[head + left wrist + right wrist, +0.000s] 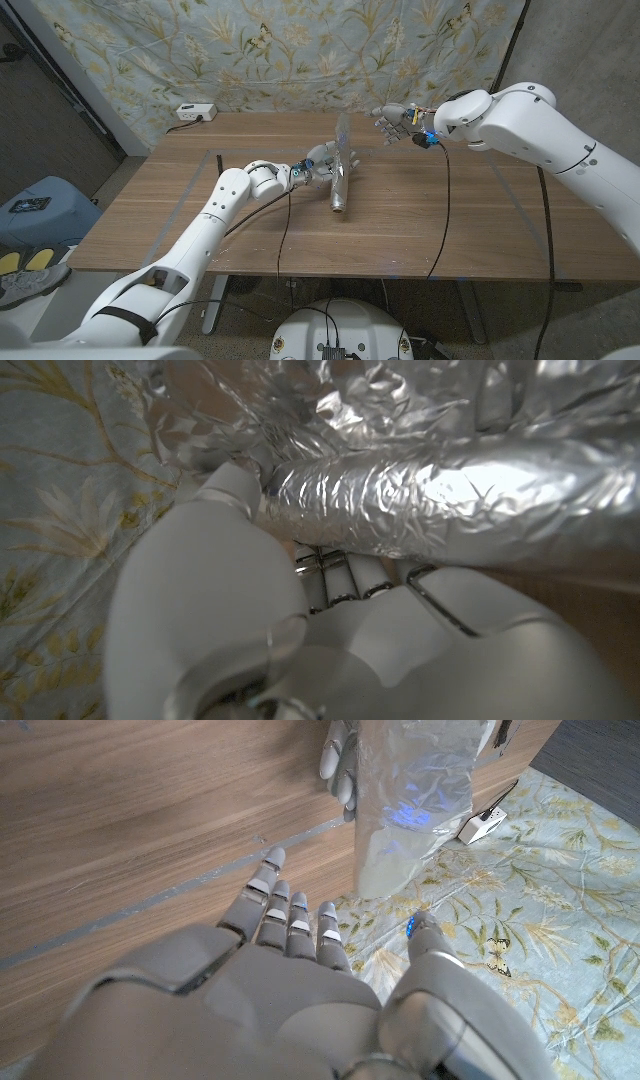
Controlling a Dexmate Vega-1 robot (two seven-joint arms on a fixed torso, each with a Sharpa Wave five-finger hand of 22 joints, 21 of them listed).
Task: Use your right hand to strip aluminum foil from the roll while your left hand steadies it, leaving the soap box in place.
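The aluminum foil roll [339,192] is held above the wooden table [470,215] near its middle, one end toward me. My left hand [322,160] grips the roll's far end; up close its fingers [340,575] curl against the crinkled roll [450,490]. A loose sheet of foil [343,135] stands up from the roll. My right hand [396,124] hovers above the table to the right of that sheet, fingers spread and holding nothing. In the right wrist view the sheet [415,800] hangs just beyond the spread fingers [290,915], a small gap apart.
A white power strip [192,112] sits at the table's back left corner. A floral cloth [280,50] hangs behind the table. A black cable [443,200] dangles from my right wrist across the table. A blue bin [40,205] stands on the floor at left.
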